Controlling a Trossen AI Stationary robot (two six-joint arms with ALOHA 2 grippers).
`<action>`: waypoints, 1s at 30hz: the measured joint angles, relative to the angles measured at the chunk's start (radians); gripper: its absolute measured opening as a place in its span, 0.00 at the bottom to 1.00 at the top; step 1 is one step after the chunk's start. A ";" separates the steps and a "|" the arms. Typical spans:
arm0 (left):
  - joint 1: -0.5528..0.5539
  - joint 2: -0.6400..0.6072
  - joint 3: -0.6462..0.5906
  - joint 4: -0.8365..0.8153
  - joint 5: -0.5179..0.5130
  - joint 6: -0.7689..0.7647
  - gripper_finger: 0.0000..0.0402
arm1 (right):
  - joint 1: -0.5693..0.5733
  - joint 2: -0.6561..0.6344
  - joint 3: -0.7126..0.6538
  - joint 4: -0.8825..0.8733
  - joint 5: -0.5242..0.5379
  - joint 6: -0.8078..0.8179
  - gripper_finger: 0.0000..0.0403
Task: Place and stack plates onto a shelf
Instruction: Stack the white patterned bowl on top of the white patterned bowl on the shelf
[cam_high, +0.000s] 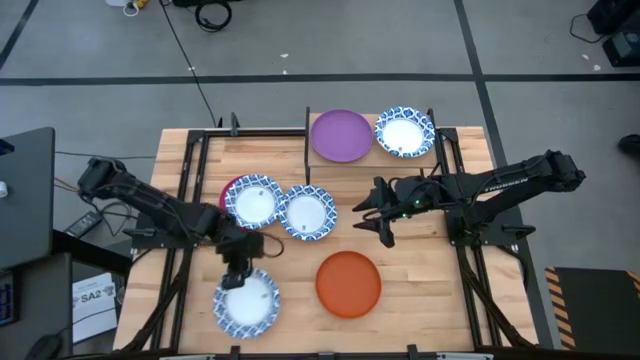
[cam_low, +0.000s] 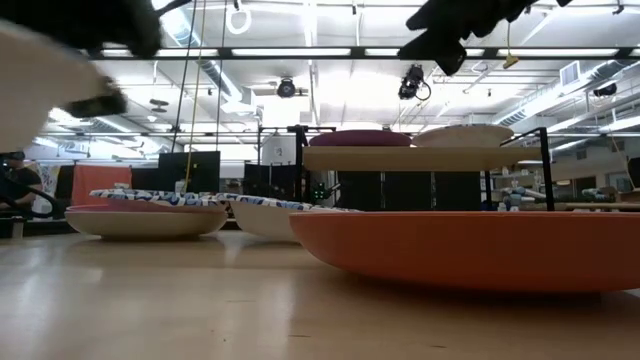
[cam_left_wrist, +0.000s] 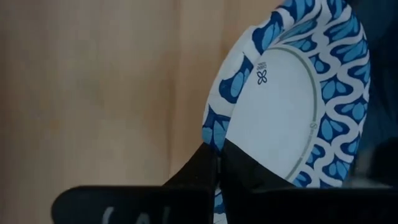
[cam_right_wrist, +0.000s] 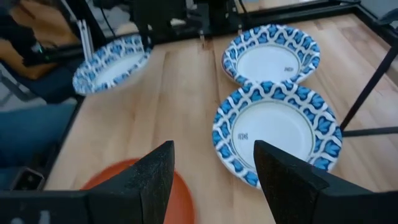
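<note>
My left gripper (cam_high: 238, 268) is shut on a white plate with a blue patterned rim (cam_high: 246, 302), held up over the table's near left part; the low view shows this plate (cam_low: 30, 90) high at the left. My right gripper (cam_high: 372, 215) hovers open and empty over the table's middle. Another blue-rimmed plate (cam_high: 253, 200) lies on a magenta plate (cam_high: 230, 188); a third (cam_high: 308, 212) lies beside them. An orange plate (cam_high: 349, 283) rests on the table. On the shelf (cam_low: 410, 158) at the far side sit a purple plate (cam_high: 342, 135) and a blue-rimmed plate (cam_high: 404, 132). My left gripper pinches the plate's patterned rim (cam_left_wrist: 214, 134) between its two fingers, at the plate's far edge. The fingers slant down from the far left. The plate reaches out beyond the fingertips, tilted and lifted clear of the table (cam_right_wrist: 112, 62).
Black frame rails (cam_high: 190, 200) run along the table's left and right sides. The shelf's thin black legs (cam_low: 545, 170) stand at the far centre. Bare tabletop (cam_high: 420, 290) lies right of the orange plate. A person sits beyond the table's left side (cam_low: 20, 190).
</note>
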 joint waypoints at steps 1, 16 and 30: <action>0.026 0.000 0.013 -0.001 -0.016 0.016 0.03 | 0.000 0.000 0.000 0.007 0.000 0.003 0.56; 0.340 0.000 0.177 0.038 -0.546 0.047 0.03 | 0.000 0.000 0.000 0.083 0.015 0.284 0.56; 0.439 0.000 0.178 0.251 -0.608 0.126 0.03 | -0.015 0.000 0.000 0.112 0.322 0.335 0.56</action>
